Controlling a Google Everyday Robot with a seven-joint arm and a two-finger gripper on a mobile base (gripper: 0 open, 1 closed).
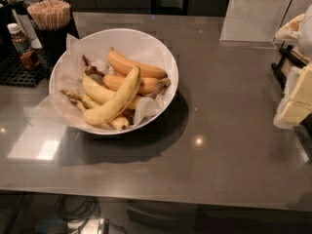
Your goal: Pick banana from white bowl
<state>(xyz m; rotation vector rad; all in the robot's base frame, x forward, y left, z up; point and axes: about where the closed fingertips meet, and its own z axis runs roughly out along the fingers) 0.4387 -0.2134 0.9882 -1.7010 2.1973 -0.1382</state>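
The white bowl (171, 67), wide and lined with crumpled white paper, stands on the grey counter at the left middle. The banana (115, 101), long, thick and pale yellow, lies diagonally on top of the pile, its upper tip pointing to the back right. Two deeper orange-yellow bananas (136, 67) lie behind it, and shorter yellow ones (95, 89) lie beneath it. My gripper (295, 101), with cream-coloured parts beside a separate black rack, is at the right edge of the view, far to the right of the bowl and touching nothing in it.
A black cup of wooden stir sticks (50, 16) and a small brown bottle (20, 44) stand on a black mat (19, 71) behind the bowl at the left. A clear plastic stand (253, 14) is at the back right. The counter's front edge (156, 195) runs along the bottom.
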